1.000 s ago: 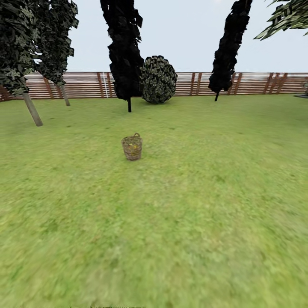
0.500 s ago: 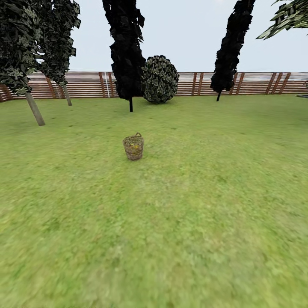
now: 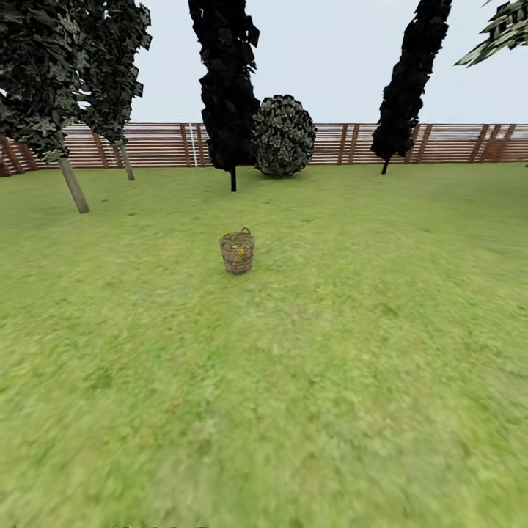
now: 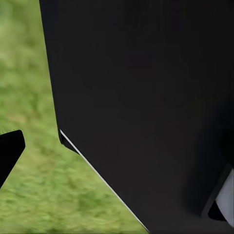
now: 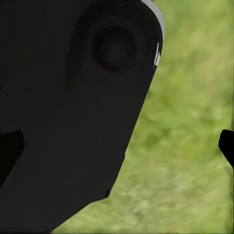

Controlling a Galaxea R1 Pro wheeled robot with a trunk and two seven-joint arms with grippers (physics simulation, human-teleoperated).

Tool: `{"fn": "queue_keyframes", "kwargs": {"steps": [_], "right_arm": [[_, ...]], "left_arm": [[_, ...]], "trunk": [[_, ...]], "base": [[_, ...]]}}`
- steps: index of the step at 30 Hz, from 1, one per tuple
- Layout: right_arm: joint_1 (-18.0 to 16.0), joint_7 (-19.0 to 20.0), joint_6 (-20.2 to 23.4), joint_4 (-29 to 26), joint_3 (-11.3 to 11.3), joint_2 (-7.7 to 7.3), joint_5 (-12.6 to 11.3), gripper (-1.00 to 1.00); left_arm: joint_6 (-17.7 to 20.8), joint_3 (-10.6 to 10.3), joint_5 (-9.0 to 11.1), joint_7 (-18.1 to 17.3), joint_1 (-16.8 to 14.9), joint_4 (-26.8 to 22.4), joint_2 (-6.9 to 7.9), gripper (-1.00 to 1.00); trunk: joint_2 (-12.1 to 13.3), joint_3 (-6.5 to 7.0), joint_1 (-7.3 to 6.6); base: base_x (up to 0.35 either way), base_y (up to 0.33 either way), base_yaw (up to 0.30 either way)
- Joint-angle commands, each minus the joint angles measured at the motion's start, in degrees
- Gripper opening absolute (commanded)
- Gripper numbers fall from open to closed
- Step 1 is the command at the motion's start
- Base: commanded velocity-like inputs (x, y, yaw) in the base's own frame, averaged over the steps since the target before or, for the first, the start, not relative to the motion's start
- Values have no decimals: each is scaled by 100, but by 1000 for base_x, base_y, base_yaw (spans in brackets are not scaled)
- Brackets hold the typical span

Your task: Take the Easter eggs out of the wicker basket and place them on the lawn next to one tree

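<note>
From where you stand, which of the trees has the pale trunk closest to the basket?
The leaning tree at far left: its pale grey-beige trunk stands nearer the wicker basket than the second pale-trunked tree by the fence.

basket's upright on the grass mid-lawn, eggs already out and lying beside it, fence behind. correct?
Not quite. The head view shows no eggs on the lawn beside the wicker basket; yellow shows through its weave, so eggs appear to be inside, count unclear. The rest holds: upright, mid-lawn, with the fence behind.
</note>
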Motion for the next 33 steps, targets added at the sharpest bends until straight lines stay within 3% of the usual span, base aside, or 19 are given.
{"fn": "queue_keyframes", "kwargs": {"steps": [1, 8, 17, 23, 25, 29, 31, 33], "right_arm": [[-3, 1, -18, 4, 53, -1, 24, 100], [-3, -14, -58, 5, 71, 0, 58, 100], [-5, -24, -32, -19, 75, -12, 59, 100], [-292, -39, 92, -628, 78, -25, 73, 100], [-493, -40, 417, -867, 74, -26, 94, 100], [-1145, -7, 1833, -1320, 71, -21, 143, 100], [-1429, 7, 2244, -1442, 67, -12, 144, 100], [-1751, 9, 2517, -1522, 64, 1, 145, 100]], "left_arm": [[-1, 4, 5, -4, 3, -10, -3, 100], [0, 7, 4, -5, 3, -10, -4, 100], [2, 7, 16, 20, -28, -58, 7, 100], [489, 257, 224, 128, -539, -768, 247, 100], [880, 371, 250, 141, -857, -850, 334, 100], [1807, 557, 273, 138, -1623, -1032, 491, 100], [2025, 586, 279, 147, -1886, -1131, 485, 100], [2179, 602, 278, 161, -2206, -1227, 387, 100]], "trunk": [[-2, -5, 0], [-2, -21, 0], [-2, -22, 0], [-2, -22, 0], [-2, -22, 0], [-2, -22, 0], [-2, -22, 0], [-2, -22, 0]], "base": [[0, 0, 232], [0, 0, 222], [0, 0, 8], [0, 0, 0], [0, 0, 0], [0, 0, 0], [0, 0, 0], [0, 0, 0]]}}
